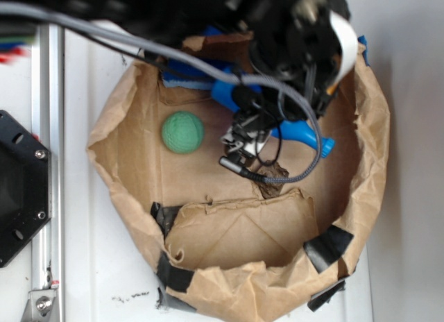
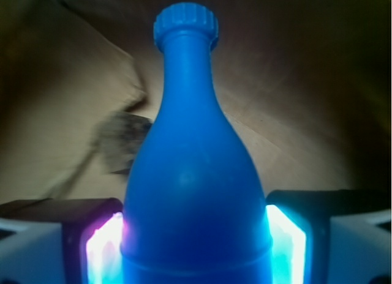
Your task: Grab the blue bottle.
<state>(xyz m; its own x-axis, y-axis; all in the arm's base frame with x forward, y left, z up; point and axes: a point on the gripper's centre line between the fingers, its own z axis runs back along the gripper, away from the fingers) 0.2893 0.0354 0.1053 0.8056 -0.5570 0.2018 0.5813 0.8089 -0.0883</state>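
Observation:
The blue bottle fills the wrist view with its capped neck pointing away. It sits between my two glowing pads, and both press its thick body. In the exterior view the bottle is held just above the brown paper floor, with its neck toward the right and its body partly hidden under the arm. My gripper is down over its middle, shut on it.
A green ball lies to the left of the bottle. A crumpled brown paper wall patched with black tape rings the work area. A flat blue sponge lies at the back left. A metal rail runs along the left.

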